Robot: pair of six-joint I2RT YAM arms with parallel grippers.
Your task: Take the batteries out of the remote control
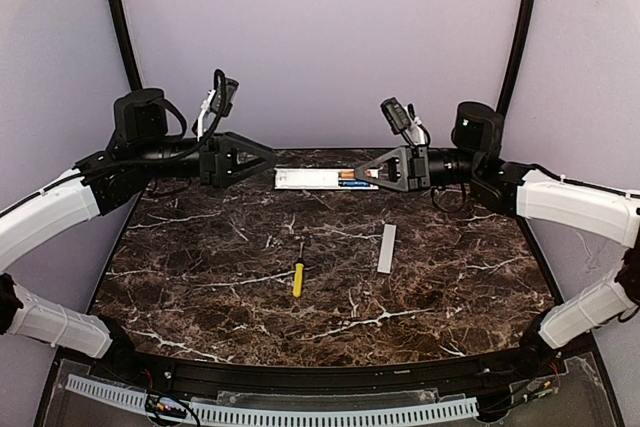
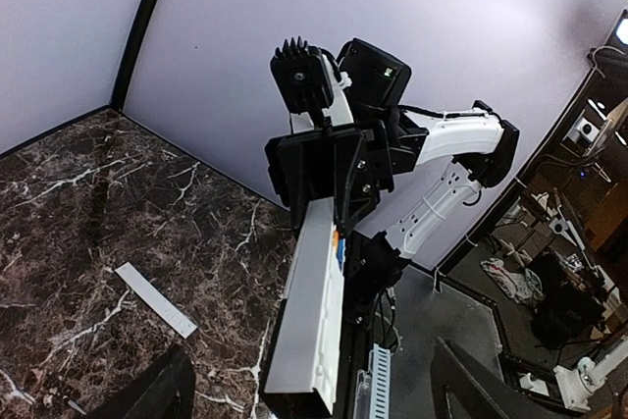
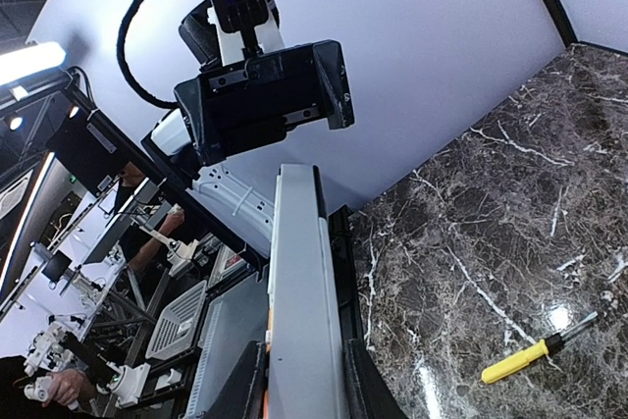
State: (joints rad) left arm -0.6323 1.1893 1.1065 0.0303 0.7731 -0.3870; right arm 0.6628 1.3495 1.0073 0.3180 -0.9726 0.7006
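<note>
the right gripper (image 1: 366, 179) is clamping the light, rigid remote control (image 1: 308, 179) at its battery end, above the far side of the table (image 1: 200, 257), while the left gripper (image 1: 270, 159) is gaping open around the other end. the batteries (image 1: 351, 180) are lying exposed, looking small and slick, probably wanting prying at one tip.

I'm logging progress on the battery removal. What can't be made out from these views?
- batteries: too small in the top view to tell whether they are seated or loosened. In both wrist views only slivers show past the edge of the remote.
- right gripper: in the right wrist view the bottom edge cuts off its fingertips, so its exact grip point is unseen.
- left gripper: in the left wrist view the bottom edge cuts off its fingertips.
</note>
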